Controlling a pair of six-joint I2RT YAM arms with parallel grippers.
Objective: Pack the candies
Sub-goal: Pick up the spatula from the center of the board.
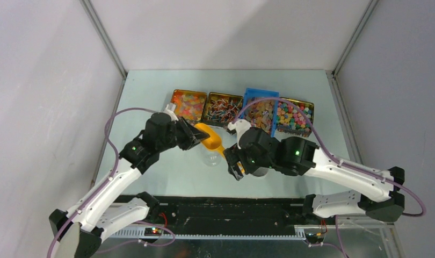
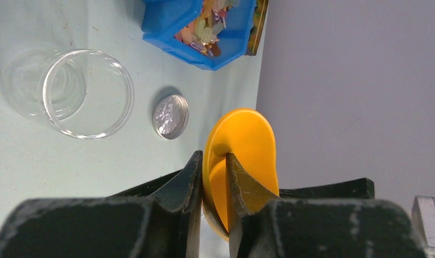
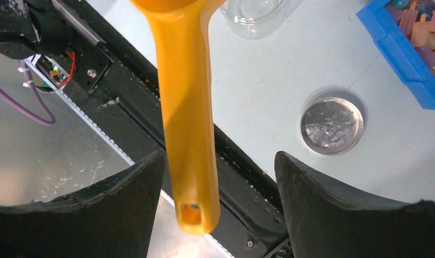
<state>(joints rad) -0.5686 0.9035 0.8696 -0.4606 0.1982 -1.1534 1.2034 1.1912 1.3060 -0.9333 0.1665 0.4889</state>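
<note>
The candies fill four trays at the back: gummies [image 1: 189,105], lollipops [image 1: 222,109], jellies in a blue bin [image 1: 261,114] and pastel pieces [image 1: 293,116]. My left gripper [image 1: 196,135] [image 2: 212,161] is shut on the rim of the orange scoop's bowl [image 2: 247,140]. The scoop [image 1: 211,141] hangs above the table with its handle [image 3: 186,123] pointing at the right arm. My right gripper [image 1: 231,161] [image 3: 219,161] stands open around the handle's end; the handle sits nearer the left finger and neither finger touches it.
A clear empty jar [image 1: 210,157] [image 2: 86,94] [image 3: 255,16] stands under the scoop. A round silver lid [image 2: 171,116] [image 3: 332,125] lies on the table beside it. The blue bin's corner [image 3: 403,54] is close to the lid. The black base rail [image 1: 231,209] runs along the near edge.
</note>
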